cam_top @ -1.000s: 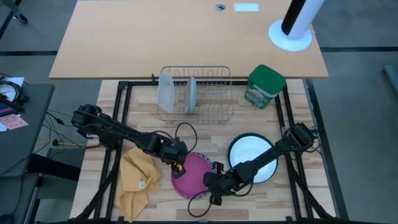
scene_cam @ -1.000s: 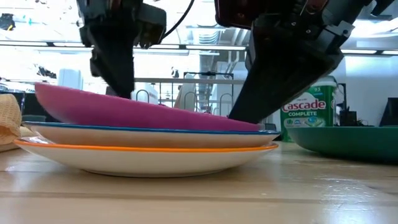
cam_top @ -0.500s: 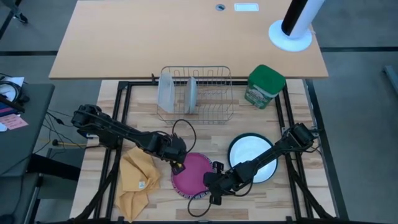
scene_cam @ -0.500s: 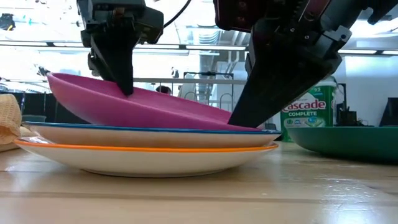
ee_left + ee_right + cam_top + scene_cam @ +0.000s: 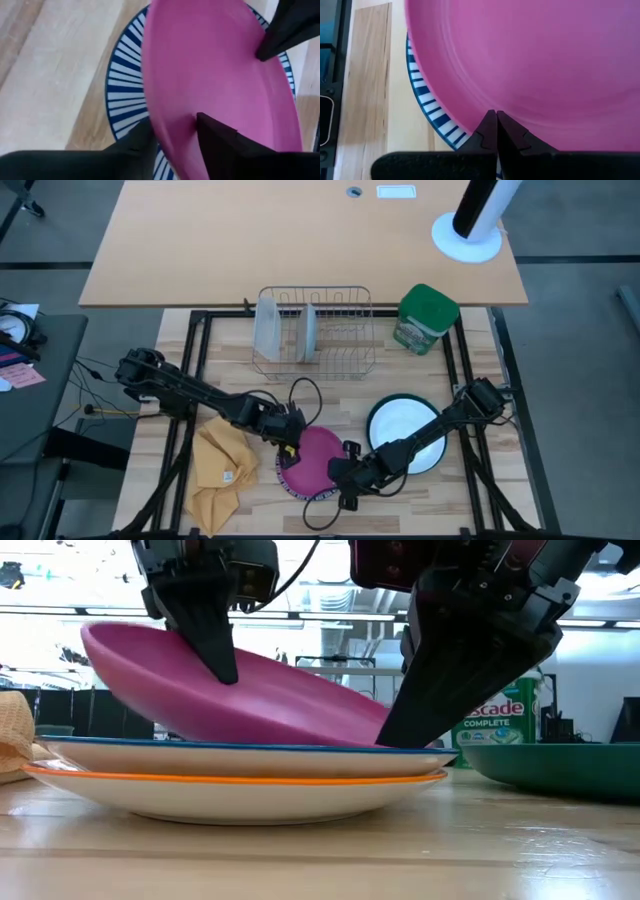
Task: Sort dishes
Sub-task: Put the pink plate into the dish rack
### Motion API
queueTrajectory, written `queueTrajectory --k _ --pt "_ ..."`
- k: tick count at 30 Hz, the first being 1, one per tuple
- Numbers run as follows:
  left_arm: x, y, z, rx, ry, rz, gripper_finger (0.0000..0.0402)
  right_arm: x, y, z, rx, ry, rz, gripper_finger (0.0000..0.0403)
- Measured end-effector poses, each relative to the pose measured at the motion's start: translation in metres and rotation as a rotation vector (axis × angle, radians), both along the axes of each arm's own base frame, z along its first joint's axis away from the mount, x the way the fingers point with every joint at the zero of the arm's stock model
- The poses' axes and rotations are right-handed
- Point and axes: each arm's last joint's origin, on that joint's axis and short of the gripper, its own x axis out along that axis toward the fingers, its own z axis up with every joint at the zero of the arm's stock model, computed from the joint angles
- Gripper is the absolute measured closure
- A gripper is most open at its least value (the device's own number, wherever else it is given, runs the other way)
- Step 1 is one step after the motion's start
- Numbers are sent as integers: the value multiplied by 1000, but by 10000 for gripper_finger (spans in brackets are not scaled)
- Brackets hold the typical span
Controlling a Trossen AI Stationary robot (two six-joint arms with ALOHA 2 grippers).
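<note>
Left gripper (image 5: 175, 135) is pinching the raised rim of the pink plate (image 5: 220, 75), one finger over, one under. That edge is tilting up off the stack; in the low view the plate's far edge is resting on the blue-striped plate (image 5: 250, 748) below it. Right gripper (image 5: 492, 125) is sitting with fingers pressed together, tips touching the pink plate's low edge, holding nothing; it looks to be bracing the plate so it doesn't slide.

The stack is sitting at the front middle of the table: pink plate on top, blue-striped plate under it, an orange-rimmed plate (image 5: 230, 790) at the bottom.

Progress, as a judgement: early to middle. The wire rack (image 5: 345, 330) at the back is already holding two plates standing on edge, a whitish one and a grey-blue one. The pink plate is only partly lifted, not yet clear of the stack. Left to do: the pink one, the two under it, and the white plate with green rim (image 5: 402, 430) lying flat just right of the stack.

Around: yellow cloth (image 5: 220, 465) left of the stack, green canister (image 5: 426, 318) right of the rack. The right arm is lying across the white plate, and cables are trailing near the left gripper; both could be crowding the path up to the rack.
</note>
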Motion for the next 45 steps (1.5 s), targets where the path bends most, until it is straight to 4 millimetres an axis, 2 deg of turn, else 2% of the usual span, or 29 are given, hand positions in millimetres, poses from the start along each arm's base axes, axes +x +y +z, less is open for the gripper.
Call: queueTrajectory --k 6,9,11,15,19,24,26,32,36,40,45 --pt "0 6 6 27 -19 14 383 1 1 3 -1 -11 5 400" --pt "-2 10 11 43 -40 29 385 0 1 13 -17 -10 28 400" --pt "-7 11 21 64 -69 22 385 -2 3 26 -34 -12 42 400" --pt "-20 15 41 134 -136 14 389 -16 5 72 -70 -34 58 400" --pt "-38 23 76 287 -293 49 390 -41 1 121 -155 -68 50 400" --pt "-63 31 115 482 -469 124 391 -79 -14 198 -274 -265 35 400" --pt "-73 32 131 547 -551 158 391 -95 -23 223 -316 -356 9 400" --pt "-87 28 167 707 -749 190 391 -135 -52 269 -323 -517 -81 400" --pt "-86 25 181 785 -841 173 391 -143 -60 278 -332 -559 -134 400" --pt "-86 25 188 893 -861 133 391 -134 -55 265 -431 -528 -143 400" --pt "-84 28 184 1008 -804 91 391 -122 -52 248 -516 -446 -118 400"
